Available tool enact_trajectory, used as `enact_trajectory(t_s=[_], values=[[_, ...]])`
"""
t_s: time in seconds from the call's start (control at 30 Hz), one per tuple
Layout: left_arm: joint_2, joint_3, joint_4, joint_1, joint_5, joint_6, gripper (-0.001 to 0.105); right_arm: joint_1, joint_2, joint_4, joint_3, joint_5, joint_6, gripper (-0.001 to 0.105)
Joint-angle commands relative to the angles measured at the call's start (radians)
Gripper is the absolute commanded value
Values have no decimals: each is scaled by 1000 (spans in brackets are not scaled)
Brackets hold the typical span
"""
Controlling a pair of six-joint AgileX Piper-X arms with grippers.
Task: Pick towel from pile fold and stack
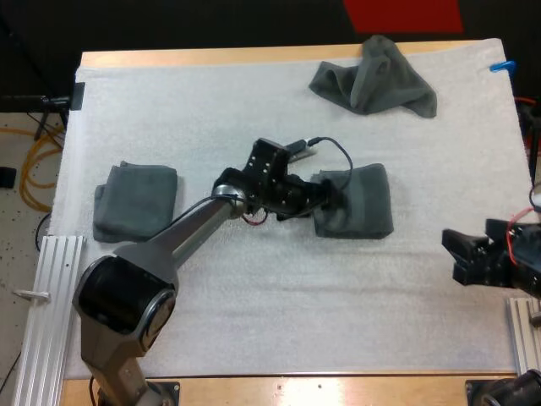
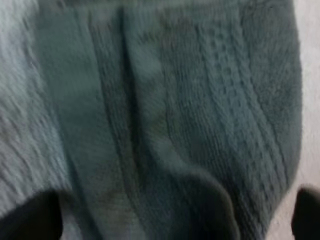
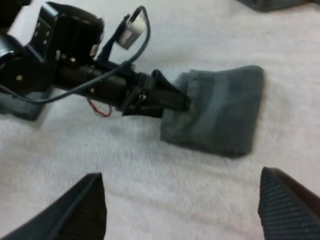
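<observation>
A folded dark grey-green towel point(image 1: 359, 203) lies at the mat's middle. My left gripper point(image 1: 331, 199) is low at its left edge, open, with the towel's ribbed cloth point(image 2: 190, 110) spread between and under the two fingers point(image 2: 30, 220). From the right wrist view the left gripper point(image 3: 172, 97) noses against that towel point(image 3: 220, 112). My right gripper point(image 1: 455, 256) hovers open near the mat's right edge, fingers point(image 3: 80, 210) wide apart over bare mat. A crumpled towel point(image 1: 376, 80) sits at the far right. Another folded towel point(image 1: 135, 201) rests at the left.
The white mat point(image 1: 254, 304) covers the table, with open room along its near side. Aluminium rails point(image 1: 46, 304) run along the left edge of the table, and another point(image 1: 524, 334) stands at the right.
</observation>
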Motion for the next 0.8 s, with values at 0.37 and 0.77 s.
enact_trajectory(t_s=[0.37, 0.77], values=[[46, -74, -4, -46, -34, -149, 78, 2, -12, 15, -7, 6, -2, 63], [83, -117, -9, -58, 63, -62, 6, 2, -12, 21, -7, 6, -2, 63]])
